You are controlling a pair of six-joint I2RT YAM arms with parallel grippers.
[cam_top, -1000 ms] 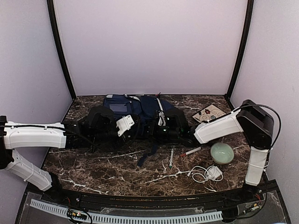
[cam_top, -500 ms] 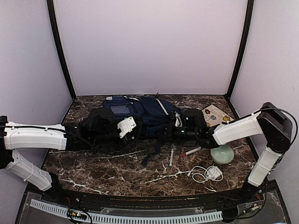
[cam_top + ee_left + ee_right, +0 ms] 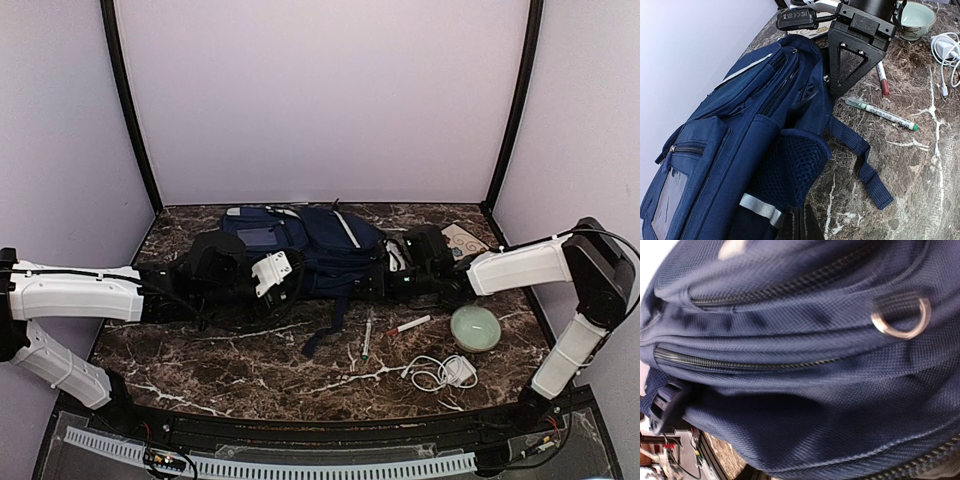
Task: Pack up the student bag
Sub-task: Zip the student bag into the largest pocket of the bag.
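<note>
Top external view shows the bag (image 3: 310,245) lying flat at the back middle of the table (image 3: 200,350), between the two arms. At its near left edge, the left gripper (image 3: 287,284) has its fingers pressed together against the fabric beside a grey reflective strip; whether cloth is nipped between them cannot be told. At the bag's right end sits the right gripper (image 3: 393,272). Its wrist view is filled with blue fabric, two zips and a metal ring (image 3: 901,315), so how wide it stands cannot be told. A strap (image 3: 860,160) trails toward the front. Two pens (image 3: 882,114), a bowl (image 3: 474,327) and a white cable (image 3: 440,372) lie front right, apart from the bag.
</note>
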